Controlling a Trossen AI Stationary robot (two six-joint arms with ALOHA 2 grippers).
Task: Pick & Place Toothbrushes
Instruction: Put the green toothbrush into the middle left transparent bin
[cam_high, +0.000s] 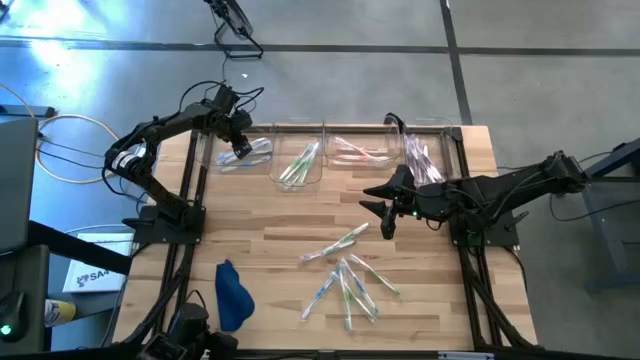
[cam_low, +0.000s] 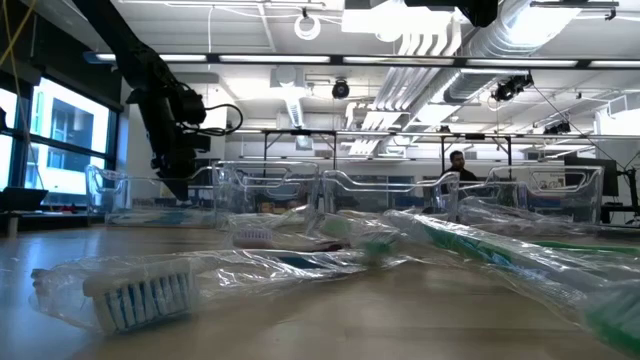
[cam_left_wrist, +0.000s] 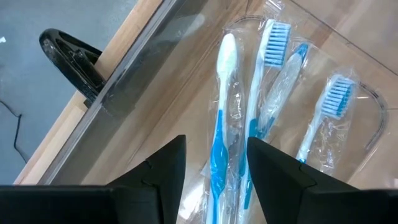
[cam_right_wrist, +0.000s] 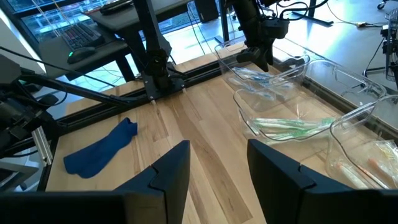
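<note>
On the pale wooden bench, slim toothbrushes in clear glossy wrappers lie loose; light, stiff and probably slippery, best pinched mid-handle. The left gripper hangs over the clear plastic bin of blue ones, jaws apart and empty; the right gripper hovers mid-bench, likewise.

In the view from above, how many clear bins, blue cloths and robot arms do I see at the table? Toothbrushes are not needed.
clear bins: 4
blue cloth: 1
robot arms: 2
Total: 7
</note>
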